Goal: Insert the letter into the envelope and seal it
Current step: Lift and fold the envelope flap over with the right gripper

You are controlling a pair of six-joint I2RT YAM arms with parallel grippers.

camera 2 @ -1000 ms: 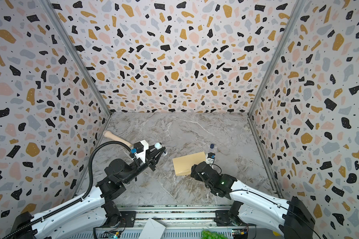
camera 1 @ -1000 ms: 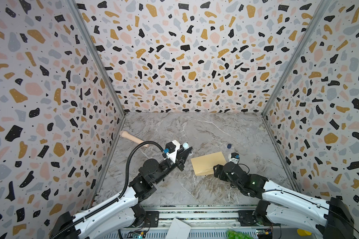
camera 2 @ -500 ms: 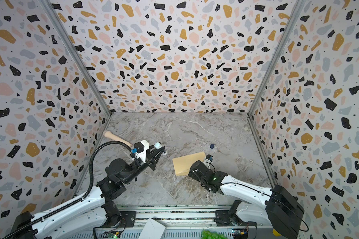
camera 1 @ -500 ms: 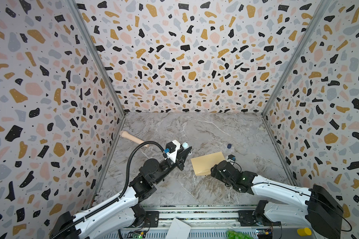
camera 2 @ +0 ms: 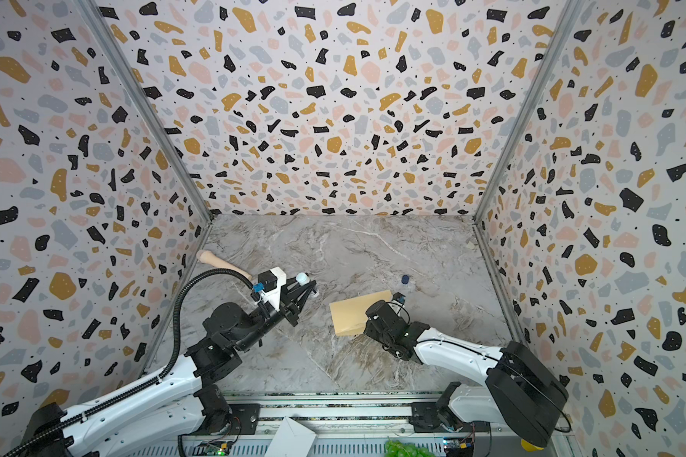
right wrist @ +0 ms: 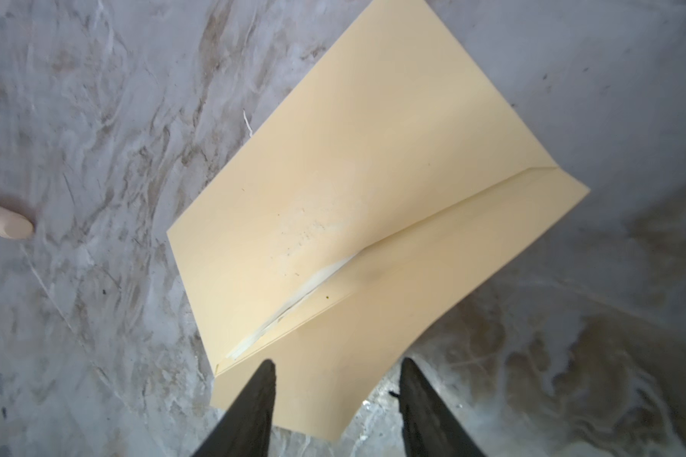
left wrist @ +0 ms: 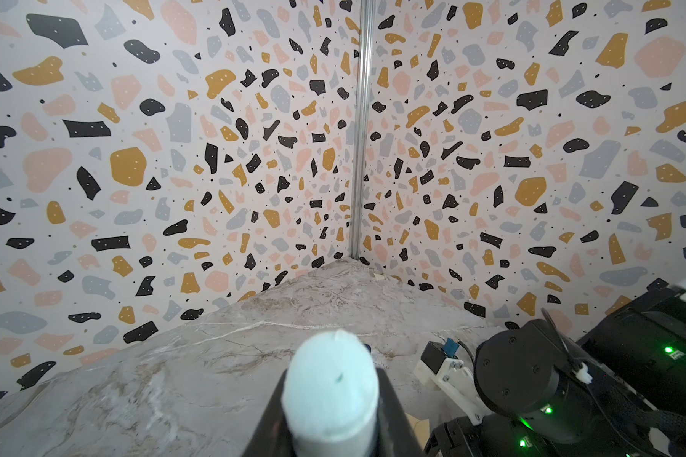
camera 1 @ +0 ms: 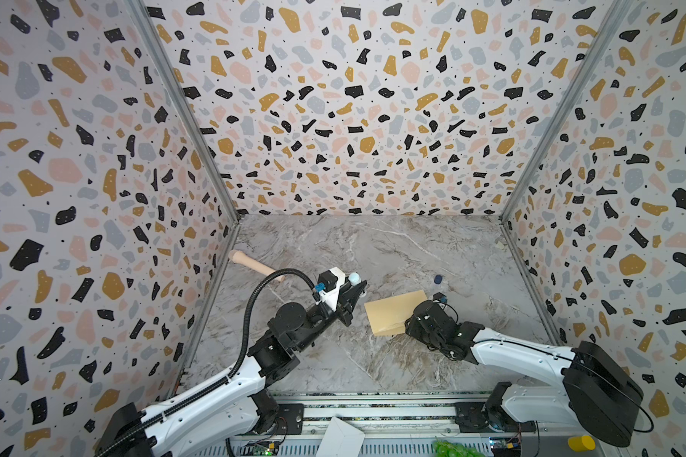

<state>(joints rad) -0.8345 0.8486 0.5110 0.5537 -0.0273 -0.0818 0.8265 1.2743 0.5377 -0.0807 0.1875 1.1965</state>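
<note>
The right pincer (right wrist: 337, 362) is seen partly open, its two dark fingers (right wrist: 254, 403) set apart over the flap edge of the envelope (right wrist: 353, 166), and nothing is gripped between them. The envelope is laid flat on the marble counter (camera 1: 373, 245), with the flap opened toward the pincer. A pale sliver is seen at its mouth. The left pincer (camera 1: 358, 285) is poised apart to the left; it is nearly closed, on a held thing. A wooden handle (camera 1: 254, 267) is found by the left wall.

Wooden handle (camera 1: 254, 266) lies on marble tabletop (camera 1: 373, 245) by left terrazzo wall (camera 1: 76, 198). Small dark blue cap (camera 1: 437, 279) right of middle. Pale blue round-tipped stick (left wrist: 329, 387) left of middle. White paper piece (camera 1: 339, 439), green bunch (camera 1: 452, 449) and yellow object (camera 1: 581, 443) at front rail.
</note>
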